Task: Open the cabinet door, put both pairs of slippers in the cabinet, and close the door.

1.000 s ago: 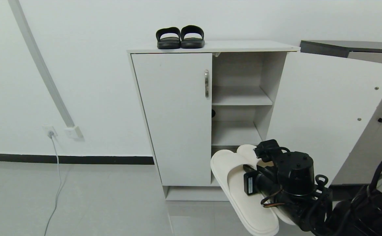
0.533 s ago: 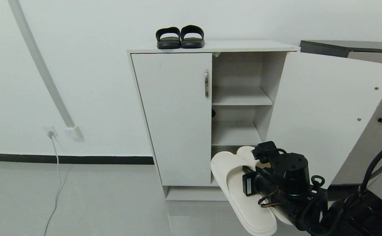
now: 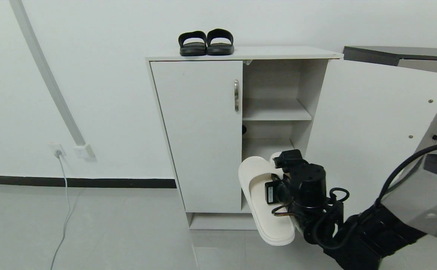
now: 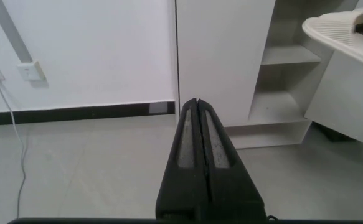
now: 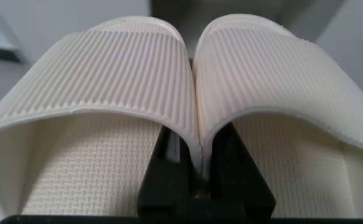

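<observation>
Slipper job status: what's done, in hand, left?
Done: the cabinet door stands open. In hand: the right gripper is shut on the white slippers, held before the lower shelves, not yet set down. Left: place them, fetch the black slippers from the cabinet top, close the door. The left gripper is shut and empty.

Gripped in the right end effector [image 5: 195,177], the white slippers [image 3: 257,191] look like matt foam: ribbed straps, cross-hatched insoles. Beyond it, the cabinet [image 3: 199,131] is smooth matt white board; its handle [image 3: 236,95], shiny metal.
</observation>
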Controlling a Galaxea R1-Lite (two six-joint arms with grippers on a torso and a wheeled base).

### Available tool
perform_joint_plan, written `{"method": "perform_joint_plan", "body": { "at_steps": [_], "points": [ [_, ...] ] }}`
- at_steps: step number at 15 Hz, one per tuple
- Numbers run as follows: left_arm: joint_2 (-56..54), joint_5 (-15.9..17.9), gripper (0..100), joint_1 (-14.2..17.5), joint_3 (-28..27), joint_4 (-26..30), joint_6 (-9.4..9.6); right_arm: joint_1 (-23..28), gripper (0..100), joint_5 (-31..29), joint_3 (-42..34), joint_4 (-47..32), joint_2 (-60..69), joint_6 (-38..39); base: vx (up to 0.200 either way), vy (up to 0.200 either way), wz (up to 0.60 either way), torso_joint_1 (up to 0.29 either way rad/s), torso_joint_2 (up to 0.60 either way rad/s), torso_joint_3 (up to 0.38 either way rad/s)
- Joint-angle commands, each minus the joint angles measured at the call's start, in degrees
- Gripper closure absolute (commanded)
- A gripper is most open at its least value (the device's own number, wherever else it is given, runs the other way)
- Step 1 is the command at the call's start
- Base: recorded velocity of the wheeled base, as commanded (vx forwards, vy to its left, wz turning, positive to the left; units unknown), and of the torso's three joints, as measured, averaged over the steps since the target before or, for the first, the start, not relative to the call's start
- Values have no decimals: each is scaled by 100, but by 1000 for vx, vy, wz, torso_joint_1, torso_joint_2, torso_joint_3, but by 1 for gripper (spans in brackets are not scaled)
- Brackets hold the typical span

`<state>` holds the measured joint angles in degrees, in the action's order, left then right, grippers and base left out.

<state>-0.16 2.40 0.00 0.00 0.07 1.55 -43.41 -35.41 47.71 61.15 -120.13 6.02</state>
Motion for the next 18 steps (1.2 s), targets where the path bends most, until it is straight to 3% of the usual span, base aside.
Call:
{"method": "perform_joint_plan", "body": {
  "at_steps": [1,3,11,18],
  "points": [
    [16,-3,100,0,0,1,-5,-159,100,-633,669,20,-758,83,0,0,0,0,0,0],
    [16,-3,100,0,0,1,3,-150,100,-756,810,20,-890,250,0,0,0,0,0,0],
    [16,-3,100,0,0,1,-5,-27,100,-809,871,20,-1092,277,0,-200,0,5,2,3],
    [16,-3,100,0,0,1,-5,-45,100,-589,977,310,-1426,268,0,0,0,0,0,0]
  ]
}}
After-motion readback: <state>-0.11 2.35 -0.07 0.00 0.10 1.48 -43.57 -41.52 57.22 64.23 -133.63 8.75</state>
